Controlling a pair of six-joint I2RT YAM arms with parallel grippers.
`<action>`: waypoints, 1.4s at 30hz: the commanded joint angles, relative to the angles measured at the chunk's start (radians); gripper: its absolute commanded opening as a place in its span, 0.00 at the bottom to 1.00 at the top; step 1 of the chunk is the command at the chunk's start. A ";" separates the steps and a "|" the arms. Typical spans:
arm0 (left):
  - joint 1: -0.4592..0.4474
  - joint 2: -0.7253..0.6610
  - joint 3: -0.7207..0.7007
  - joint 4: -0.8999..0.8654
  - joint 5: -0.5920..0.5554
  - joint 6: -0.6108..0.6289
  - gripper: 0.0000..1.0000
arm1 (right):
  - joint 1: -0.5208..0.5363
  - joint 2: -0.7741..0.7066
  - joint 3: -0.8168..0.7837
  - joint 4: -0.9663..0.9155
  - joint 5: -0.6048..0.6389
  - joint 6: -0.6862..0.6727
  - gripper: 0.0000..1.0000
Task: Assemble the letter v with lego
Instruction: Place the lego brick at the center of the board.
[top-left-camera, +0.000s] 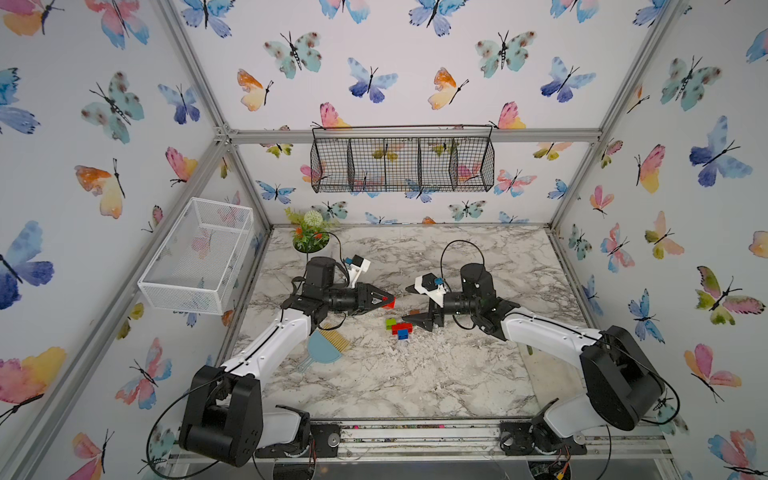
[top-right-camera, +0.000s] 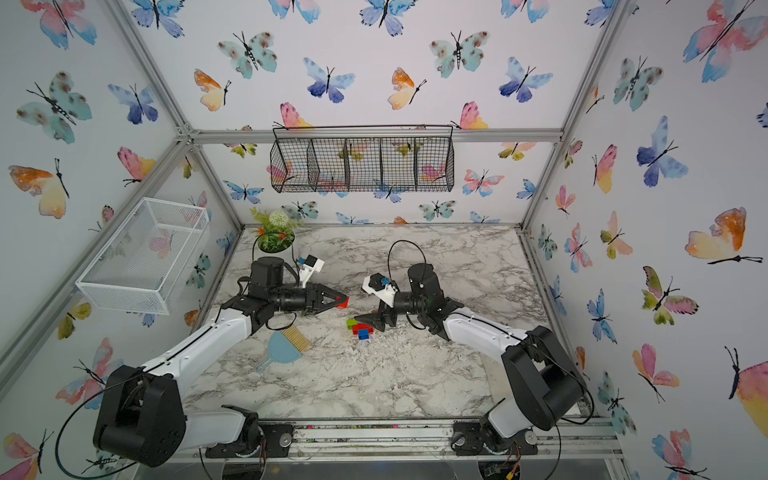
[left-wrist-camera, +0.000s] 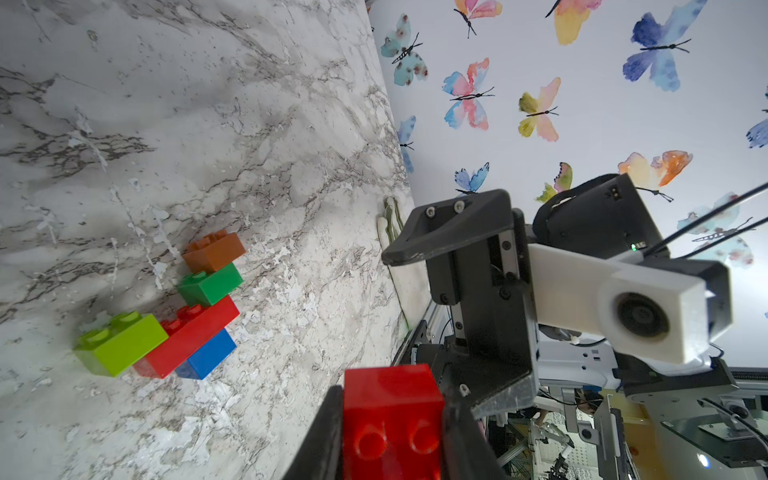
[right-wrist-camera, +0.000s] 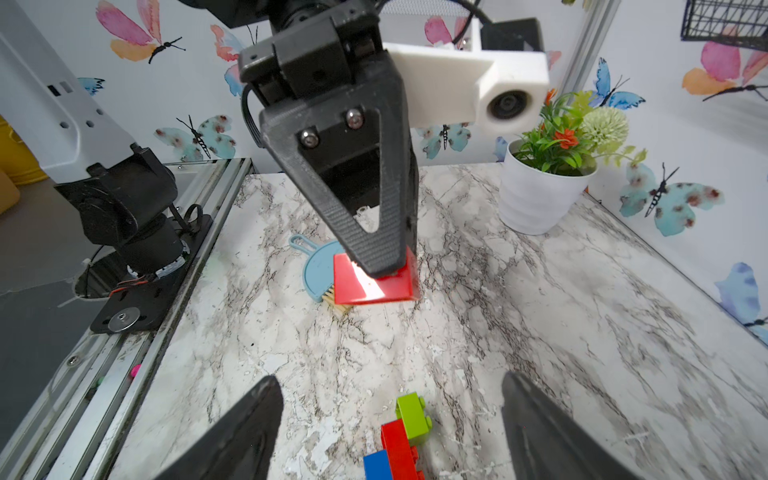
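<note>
Left wrist view: nearest is the red square brick (left-wrist-camera: 392, 424), studs toward the lens. It is clamped firmly btw. the two fingers of the left gripper (left-wrist-camera: 390, 392) and lifted off the table (left-wrist-camera: 208, 124). Farther away on the marble lies the unfinished V (left-wrist-camera: 199, 309). It is made of a lime brick (left-wrist-camera: 120, 343), a long red brick (left-wrist-camera: 187, 340), a blue brick (left-wrist-camera: 208, 353), a green brick (left-wrist-camera: 210, 284) and an orange brick (left-wrist-camera: 214, 249). They look pressed together, w/ blue at the point and orange at one tip.

Right wrist view: the right gripper (right-wrist-camera: 388, 376) has its jaws spread wide, w/ nothing gripped. Btw. them, lower down, the lime, long red and blue bricks sit on the table, untouched as far as I can tell. Green and orange are outside this picture. Opposite hangs the left gripper w/ the red square brick above the marble. Behind it lies a hand brush (right-wrist-camera: 316, 270), and a plant pot (right-wrist-camera: 540, 195) stands in the corner.

In both top views the two grippers face each other over the middle of the table. The V lies just beside the right gripper's tip, which hides the green brick. The red square brick is near the V but apart from it.

Progress, as I judge it: five of six pcs. are placed. What is left is to seat the red square brick at the lime end, so this arm gets its tip.
</note>
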 joint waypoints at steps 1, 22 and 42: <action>-0.003 0.009 -0.004 0.040 0.046 -0.018 0.19 | 0.036 0.021 0.054 0.028 -0.006 -0.027 0.85; -0.005 0.071 -0.027 0.106 0.043 -0.038 0.22 | 0.110 0.117 0.141 -0.022 0.142 0.066 0.33; 0.228 -0.179 -0.103 -0.166 -0.411 -0.047 0.87 | 0.172 0.268 0.352 -0.376 0.810 0.927 0.15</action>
